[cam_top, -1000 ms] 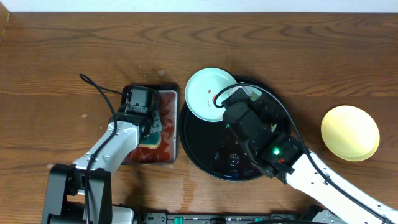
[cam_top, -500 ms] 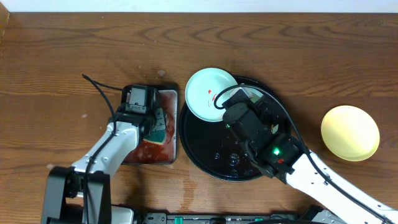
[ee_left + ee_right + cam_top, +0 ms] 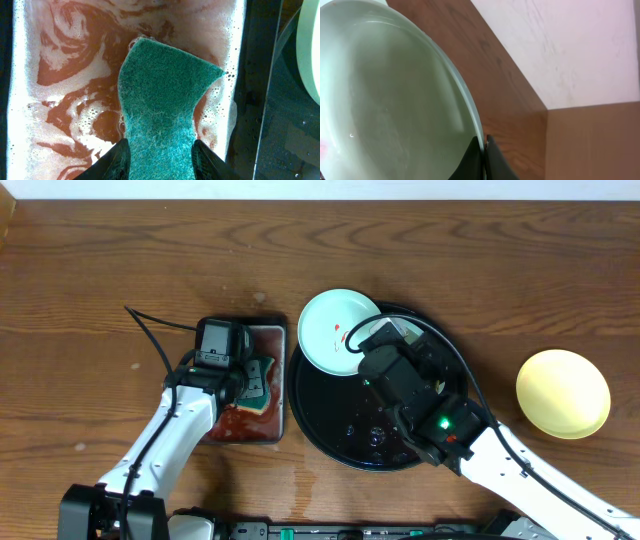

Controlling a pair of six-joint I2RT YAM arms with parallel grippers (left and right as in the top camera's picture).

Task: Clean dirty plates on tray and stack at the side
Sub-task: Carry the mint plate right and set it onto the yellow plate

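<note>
My left gripper (image 3: pixel 160 152): half-spread astride soaking sponge (image 3: pixel 165 90); grip unclear.
My right gripper (image 3: pixel 483 152): clamped on mint plate (image 3: pixel 385 100) rim, over tray (image 3: pixel 325 415) far-right part, for scrubbing.

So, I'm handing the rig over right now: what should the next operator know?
Left gripper: jaws flank the green sponge in the soapy metal tray; grip unclear.
Right gripper: shut on the rim of the mint plate, at the edge of the black tray.
Done: yellow plate on the tabletop, right side.
Left: mint plate shows red smears; wipe it, stack it.
</note>
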